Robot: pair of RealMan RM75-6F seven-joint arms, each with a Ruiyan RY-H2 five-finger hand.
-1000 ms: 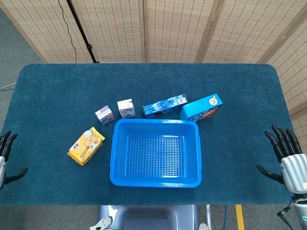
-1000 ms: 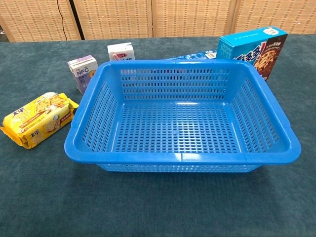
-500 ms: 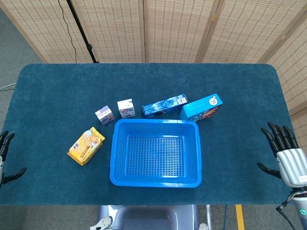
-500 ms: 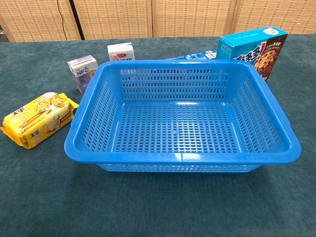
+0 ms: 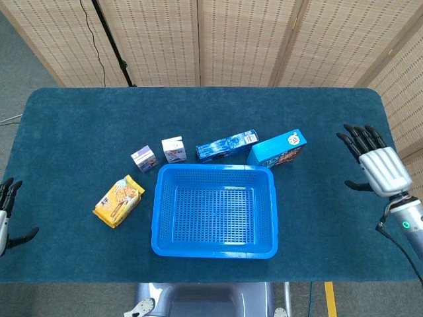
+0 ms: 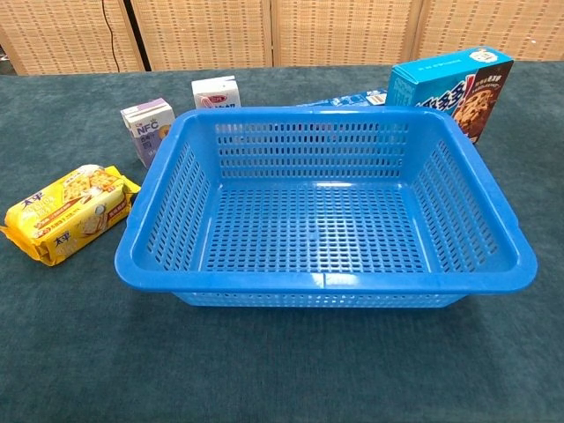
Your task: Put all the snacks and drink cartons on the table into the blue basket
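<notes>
My right robot hand [image 5: 375, 162], fingers spread and empty, hovers right of the basket [image 5: 214, 246]; I should reach the cookie box [image 5: 277, 149] behind it, gripping its sides.

Blue basket [image 6: 493, 225] sits mid-table, nothing inside. Yellow cracker pack [image 6: 66, 213] lies just left of it. Purple carton [image 6: 147, 129] and white carton [image 6: 216, 92] stand behind left corner. Cookie box [image 6: 454, 86] upright behind right corner; blue box [image 6: 348, 98] peeks over back rim.
</notes>
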